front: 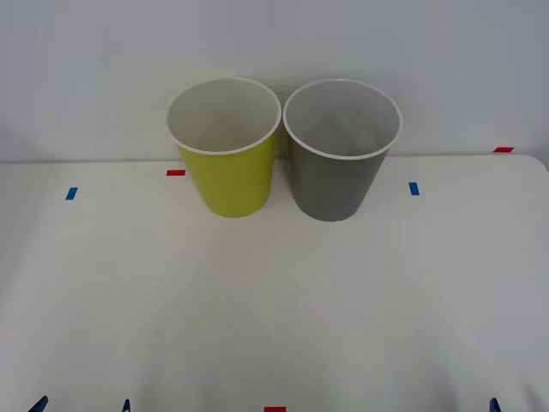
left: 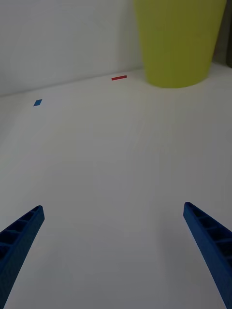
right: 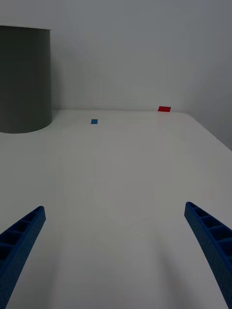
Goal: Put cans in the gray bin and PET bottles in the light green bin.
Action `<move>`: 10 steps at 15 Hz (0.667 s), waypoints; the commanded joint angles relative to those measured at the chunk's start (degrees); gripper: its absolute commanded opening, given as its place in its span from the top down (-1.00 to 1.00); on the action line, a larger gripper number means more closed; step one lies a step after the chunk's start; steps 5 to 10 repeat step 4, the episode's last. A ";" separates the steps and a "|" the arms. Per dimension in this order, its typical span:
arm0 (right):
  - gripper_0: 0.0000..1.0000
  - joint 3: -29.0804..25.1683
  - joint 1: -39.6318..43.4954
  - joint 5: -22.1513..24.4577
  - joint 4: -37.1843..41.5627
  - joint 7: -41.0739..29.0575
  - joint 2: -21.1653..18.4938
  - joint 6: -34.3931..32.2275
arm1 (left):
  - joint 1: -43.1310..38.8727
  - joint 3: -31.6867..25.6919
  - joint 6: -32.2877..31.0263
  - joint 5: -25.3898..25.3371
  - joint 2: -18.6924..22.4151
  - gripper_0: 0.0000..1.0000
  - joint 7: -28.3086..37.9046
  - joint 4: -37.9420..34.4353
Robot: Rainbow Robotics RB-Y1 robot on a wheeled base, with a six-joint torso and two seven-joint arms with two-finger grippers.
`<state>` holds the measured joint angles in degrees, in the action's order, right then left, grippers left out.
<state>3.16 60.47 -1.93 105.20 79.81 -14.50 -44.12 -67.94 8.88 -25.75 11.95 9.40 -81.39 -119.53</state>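
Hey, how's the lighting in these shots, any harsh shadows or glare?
Front view: even, soft light, faint shadows under the light green bin and gray bin, no glare. Right wrist view: the gray bin's side looks dim. Left wrist view: the table looks warm-tinted.

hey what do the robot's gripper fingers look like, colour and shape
Both grippers have bright blue fingers with a ribbed, ladder-like lattice of open cells, tapering to narrow tips. The right gripper and left gripper look identical, two fingers each. In the front view only small blue fingertips poke up at the near table edge. No cables or markings show.
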 commanded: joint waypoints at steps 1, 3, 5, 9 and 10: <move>-1.00 0.00 0.00 0.00 0.00 0.00 0.00 0.00 | 0.00 0.00 0.00 0.00 0.00 -1.00 0.00 0.00; -1.00 0.00 0.00 0.00 0.00 0.00 0.00 0.00 | 0.00 0.00 0.00 0.00 0.00 -1.00 0.00 0.00; -1.00 0.00 0.00 0.00 0.00 0.00 0.00 0.00 | 0.00 0.00 0.00 0.00 0.00 -1.00 0.00 0.00; -1.00 0.00 0.00 0.00 0.00 0.00 0.00 0.00 | 0.00 0.00 0.00 0.00 0.00 -1.00 0.00 0.00; -1.00 0.00 0.00 0.00 0.00 0.00 0.00 0.00 | 0.00 0.00 0.00 0.00 0.00 -1.00 0.00 0.00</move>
